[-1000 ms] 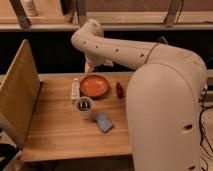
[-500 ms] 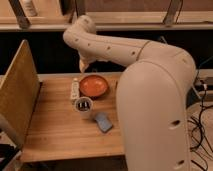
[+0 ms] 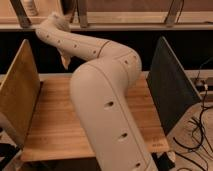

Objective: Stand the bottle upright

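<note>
Arm (image 3: 105,100) now fills the middle of the view. The thick lower link rises from the bottom edge, bends at the elbow right of centre, and the forearm runs up-left to a joint near the top left. Half a second ago the arm sat more to the right and most of the tabletop (image 3: 50,125) was in sight; now only bare wood strips left and right of the arm show.

Gripper (image 3: 65,59): a pale piece hanging under the forearm at upper left, above the back edge of the tabletop and well clear of the wood. Earlier it hung just behind the orange bowl. Fingers spread, with nothing seen between them.

Bottle: not visible now, since the arm covers the part of the tabletop where it was. In the earlier frames it lay flat on the tabletop, just left of the orange bowl. Cannot tell its pose now. The bowl, the blue item, the cup and the small dark red object have also gone from sight behind the arm.

The view itself has not shifted. The wooden side panel (image 3: 17,92) at left looks the same as before. A dark panel (image 3: 172,85) stands at the right edge of the tabletop; it was not seen earlier. Cables (image 3: 197,130) trail at far right, as before.

Along the top are metal shelf posts (image 3: 82,12), with the shelf bottle (image 3: 30,6) at top left, cut off by the frame edge.
</note>
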`<state>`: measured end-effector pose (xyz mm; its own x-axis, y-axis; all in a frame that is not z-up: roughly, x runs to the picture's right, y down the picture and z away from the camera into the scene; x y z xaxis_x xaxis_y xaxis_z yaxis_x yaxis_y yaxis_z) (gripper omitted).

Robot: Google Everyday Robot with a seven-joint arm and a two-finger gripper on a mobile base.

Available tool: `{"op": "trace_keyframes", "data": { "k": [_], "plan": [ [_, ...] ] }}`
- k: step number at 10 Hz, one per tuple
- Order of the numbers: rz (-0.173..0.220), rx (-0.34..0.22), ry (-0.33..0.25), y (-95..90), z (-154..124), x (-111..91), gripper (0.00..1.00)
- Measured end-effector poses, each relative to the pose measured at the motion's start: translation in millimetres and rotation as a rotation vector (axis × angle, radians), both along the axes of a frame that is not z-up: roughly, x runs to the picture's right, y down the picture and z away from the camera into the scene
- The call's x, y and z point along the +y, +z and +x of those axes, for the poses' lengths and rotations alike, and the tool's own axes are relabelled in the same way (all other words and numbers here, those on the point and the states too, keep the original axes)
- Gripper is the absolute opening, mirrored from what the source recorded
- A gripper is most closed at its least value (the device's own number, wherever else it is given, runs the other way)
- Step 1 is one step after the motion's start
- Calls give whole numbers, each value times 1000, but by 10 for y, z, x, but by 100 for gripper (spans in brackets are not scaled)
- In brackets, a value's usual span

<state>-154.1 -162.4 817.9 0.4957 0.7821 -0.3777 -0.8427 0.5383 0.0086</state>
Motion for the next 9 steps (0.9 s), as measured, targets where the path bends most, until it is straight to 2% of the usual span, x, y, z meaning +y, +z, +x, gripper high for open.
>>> {"op": "trace_keyframes", "data": {
  "k": [2,3,5,6,7,8,9],
  "plan": [
    [-32,55,114,311,7,-89,80],
    [-57,59,160,404,-10,-77,80],
    [-186,-7,285,584,-125,123,80],
    [-232,-47,326,605,-189,196,80],
    [-248,-96,366,563,-272,164,80],
    [-235,-151,399,454,-366,31,80],
    [-222,-169,413,397,-376,-53,80]
  ]
}}
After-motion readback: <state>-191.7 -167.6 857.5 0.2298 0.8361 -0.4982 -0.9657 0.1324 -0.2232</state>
